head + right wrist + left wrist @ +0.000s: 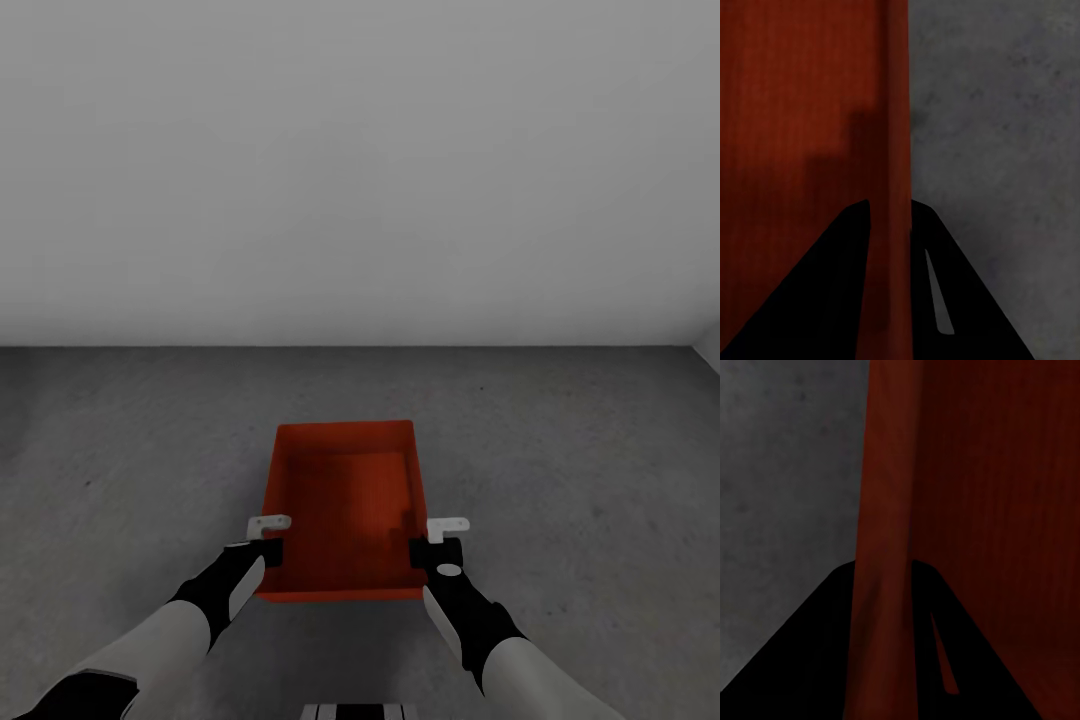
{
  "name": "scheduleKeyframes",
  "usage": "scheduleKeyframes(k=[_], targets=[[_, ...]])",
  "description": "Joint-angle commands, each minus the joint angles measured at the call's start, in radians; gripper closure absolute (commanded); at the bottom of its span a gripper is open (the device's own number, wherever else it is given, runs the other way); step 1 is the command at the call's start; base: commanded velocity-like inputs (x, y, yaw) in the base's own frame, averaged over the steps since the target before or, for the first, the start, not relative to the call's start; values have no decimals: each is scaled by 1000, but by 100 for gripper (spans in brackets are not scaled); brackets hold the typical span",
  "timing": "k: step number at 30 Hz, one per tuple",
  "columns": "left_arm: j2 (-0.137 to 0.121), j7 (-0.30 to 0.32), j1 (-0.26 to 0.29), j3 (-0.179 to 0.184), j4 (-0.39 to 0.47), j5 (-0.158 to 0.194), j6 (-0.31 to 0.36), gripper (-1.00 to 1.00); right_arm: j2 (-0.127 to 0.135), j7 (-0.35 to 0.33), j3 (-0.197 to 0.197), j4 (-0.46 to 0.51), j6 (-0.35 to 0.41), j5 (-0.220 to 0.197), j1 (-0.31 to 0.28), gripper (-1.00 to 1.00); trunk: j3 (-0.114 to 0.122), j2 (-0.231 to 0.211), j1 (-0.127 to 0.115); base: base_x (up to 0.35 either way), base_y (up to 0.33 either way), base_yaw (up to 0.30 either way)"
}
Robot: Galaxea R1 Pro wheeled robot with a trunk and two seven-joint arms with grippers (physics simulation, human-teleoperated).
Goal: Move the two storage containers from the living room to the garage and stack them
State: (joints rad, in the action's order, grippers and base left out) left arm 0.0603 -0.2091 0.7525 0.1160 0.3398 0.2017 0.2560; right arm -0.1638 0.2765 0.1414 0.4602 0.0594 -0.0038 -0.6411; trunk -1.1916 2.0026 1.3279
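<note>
One red-orange open-top storage container (345, 500) sits low in front of me over the dark grey concrete floor (560, 450) of the garage. My left gripper (268, 545) is shut on its left side wall near the front corner, and my right gripper (437, 548) is shut on its right side wall. In the left wrist view the container's wall (881, 510) runs between the two dark fingers of the left gripper (881, 585). The right wrist view shows the other wall (896, 112) clamped the same way by the right gripper (891, 217). I cannot tell whether the bin rests on the floor or hangs just above it.
A plain white-grey wall (360, 170) stands beyond the container, with a corner at the far right (705, 345). Bare concrete stretches on both sides of the bin (120, 450).
</note>
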Motion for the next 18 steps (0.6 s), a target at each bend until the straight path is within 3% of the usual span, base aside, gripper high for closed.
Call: scheduleKeyframes(k=[1,13,18], targets=[[-48,-12,1,-42,5,-19,-32,100,1,6,0,0,6,-11,0,100,-4,8,4,0,0,0],[-48,-12,1,-42,4,-19,-32,100,1,6,0,0,5,-11,0,100,-41,92,50,0,0,0],[-48,-12,1,-42,5,-19,-32,100,1,6,0,0,5,-11,0,100,-41,92,50,0,0,0]])
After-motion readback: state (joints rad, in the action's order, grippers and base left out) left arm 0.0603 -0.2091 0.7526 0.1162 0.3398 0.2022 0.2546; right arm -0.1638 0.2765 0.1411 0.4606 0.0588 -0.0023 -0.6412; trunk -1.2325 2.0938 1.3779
